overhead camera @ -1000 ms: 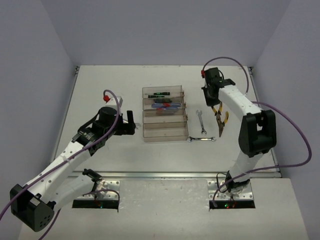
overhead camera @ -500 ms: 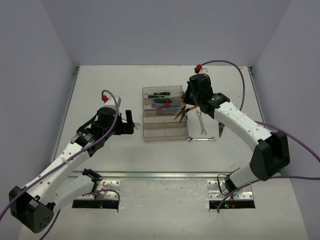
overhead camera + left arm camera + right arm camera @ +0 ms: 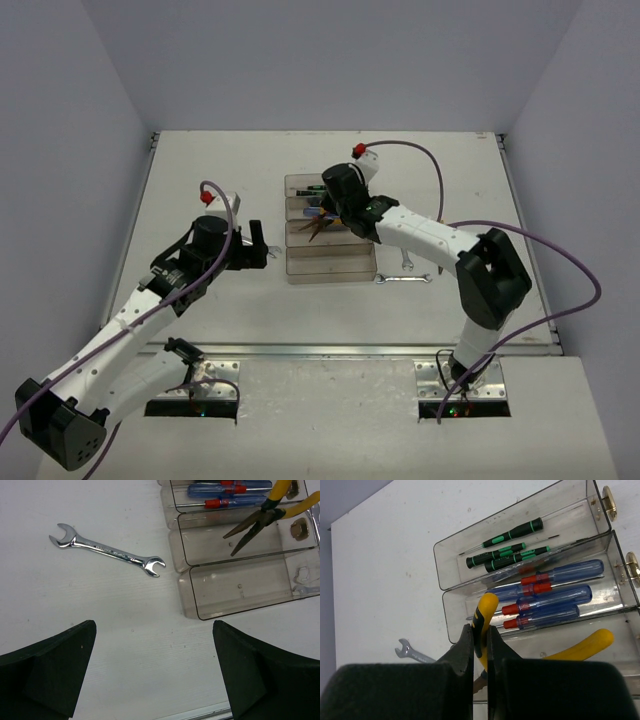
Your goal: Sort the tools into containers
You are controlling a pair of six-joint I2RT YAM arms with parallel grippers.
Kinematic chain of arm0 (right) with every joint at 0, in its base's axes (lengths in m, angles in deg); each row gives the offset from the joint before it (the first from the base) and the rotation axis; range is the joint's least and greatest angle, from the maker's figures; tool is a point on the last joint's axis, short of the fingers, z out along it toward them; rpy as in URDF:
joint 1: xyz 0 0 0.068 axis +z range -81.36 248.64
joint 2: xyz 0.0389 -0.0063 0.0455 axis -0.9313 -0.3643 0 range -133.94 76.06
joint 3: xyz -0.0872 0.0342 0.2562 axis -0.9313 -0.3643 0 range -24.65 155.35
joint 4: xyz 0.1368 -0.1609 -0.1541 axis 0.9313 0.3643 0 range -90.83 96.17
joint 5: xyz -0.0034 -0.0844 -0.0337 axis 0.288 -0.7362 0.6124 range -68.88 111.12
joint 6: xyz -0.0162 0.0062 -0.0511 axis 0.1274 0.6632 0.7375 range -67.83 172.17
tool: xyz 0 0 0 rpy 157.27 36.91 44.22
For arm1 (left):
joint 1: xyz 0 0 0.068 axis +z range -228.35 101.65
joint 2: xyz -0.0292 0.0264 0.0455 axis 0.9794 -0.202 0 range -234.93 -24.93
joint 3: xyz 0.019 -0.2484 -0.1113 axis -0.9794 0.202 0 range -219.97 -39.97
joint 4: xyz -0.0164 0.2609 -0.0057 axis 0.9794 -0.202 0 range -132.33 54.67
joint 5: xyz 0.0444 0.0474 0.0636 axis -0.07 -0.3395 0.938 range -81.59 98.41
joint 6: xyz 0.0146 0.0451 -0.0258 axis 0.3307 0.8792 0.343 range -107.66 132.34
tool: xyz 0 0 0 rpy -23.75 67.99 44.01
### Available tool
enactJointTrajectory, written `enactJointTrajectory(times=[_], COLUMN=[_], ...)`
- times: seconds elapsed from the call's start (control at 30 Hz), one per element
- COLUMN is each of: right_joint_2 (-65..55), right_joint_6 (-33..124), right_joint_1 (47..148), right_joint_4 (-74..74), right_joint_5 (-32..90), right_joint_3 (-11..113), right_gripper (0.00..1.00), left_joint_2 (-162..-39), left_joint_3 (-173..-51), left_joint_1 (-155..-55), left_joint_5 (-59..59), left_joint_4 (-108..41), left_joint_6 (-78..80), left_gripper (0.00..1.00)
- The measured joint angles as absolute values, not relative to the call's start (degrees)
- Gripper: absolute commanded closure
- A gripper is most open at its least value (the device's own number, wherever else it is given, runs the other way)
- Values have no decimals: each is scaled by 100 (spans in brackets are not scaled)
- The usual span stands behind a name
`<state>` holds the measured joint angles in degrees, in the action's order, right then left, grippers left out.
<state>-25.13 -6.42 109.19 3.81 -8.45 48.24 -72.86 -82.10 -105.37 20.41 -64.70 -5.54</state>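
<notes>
Wrenches [image 3: 403,278], three in all, lie on the counter [image 3: 200,160]: two right of the four joined trays [image 3: 330,270], one left of them near the left tool [image 3: 154,630], which is spread and grasps nothing. The right tool [image 3: 480,635] is clenched on one of the two pliers [image 3: 590,641] above the second-nearest tray. Beyond, one tray has four blue-and-red screwdrivers [image 3: 555,597] and the farthest has three black-and-green screwdrivers [image 3: 515,532].

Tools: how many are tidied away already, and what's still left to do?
Done: the green-marked screwdrivers and the blue screwdrivers lie in the two far trays. In hand: the right claw holds the yellow pliers over the third tray. Left: one wrench on the table left of the trays, two more wrenches and another pair of yellow pliers on their right, and the nearest tray holds nothing.
</notes>
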Motion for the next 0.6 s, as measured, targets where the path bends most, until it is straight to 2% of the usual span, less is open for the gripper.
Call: enactJointTrajectory(times=[0.47,0.53,0.57,0.6], right_joint_2=[-2697,-2699,-2698,-2697], right_joint_6=[-1023,-1062,-1081,-1092], right_joint_1=[11002,11002,11002,11002], right_joint_4=[-158,-180,-194,-236], right_joint_5=[-1585,-1585,-1585,-1582], right_joint_3=[4485,4362,4303,4242], right_gripper=[100,94,88,77], left_joint_2=[-7242,-7232,-7227,-7226], left_joint_3=[-8174,-8156,-8148,-8146], left_joint_1=[-10537,-10537,-10537,-10537], left_joint_5=[1890,1885,1882,1880], left_joint_4=[-6416,-6406,-6401,-6398], left_joint_6=[-551,-551,-551,-553], left_gripper=[0,0,0,0])
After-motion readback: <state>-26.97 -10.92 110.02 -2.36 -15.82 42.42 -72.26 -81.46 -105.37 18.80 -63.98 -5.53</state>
